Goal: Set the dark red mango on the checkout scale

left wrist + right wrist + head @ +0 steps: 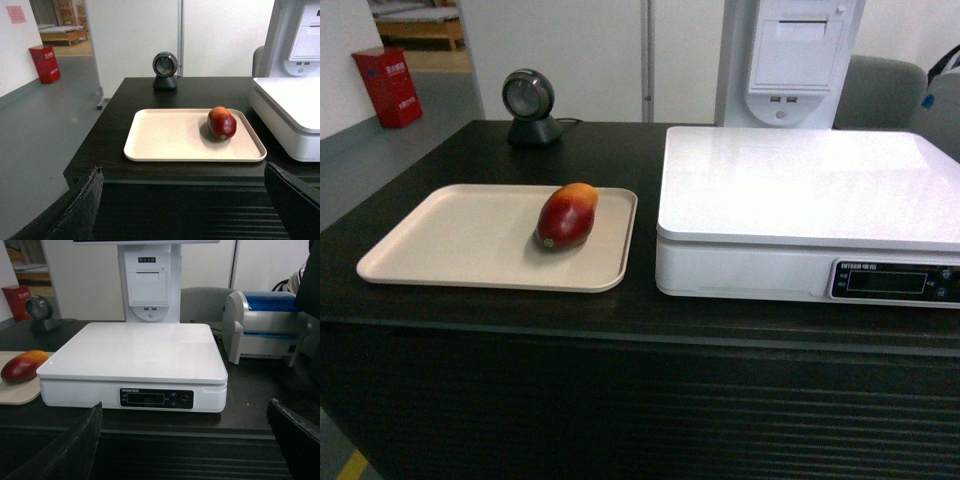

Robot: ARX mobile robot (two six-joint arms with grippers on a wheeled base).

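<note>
Reaching with my spread-open left gripper (182,210), I could nudge the oval dark red mango (567,215); it might roll across the flat beige tray (440,245).

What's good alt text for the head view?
A dark red mango lies on a beige tray on the dark counter, left of an empty white scale. A round black scanner stands behind the tray.
</note>
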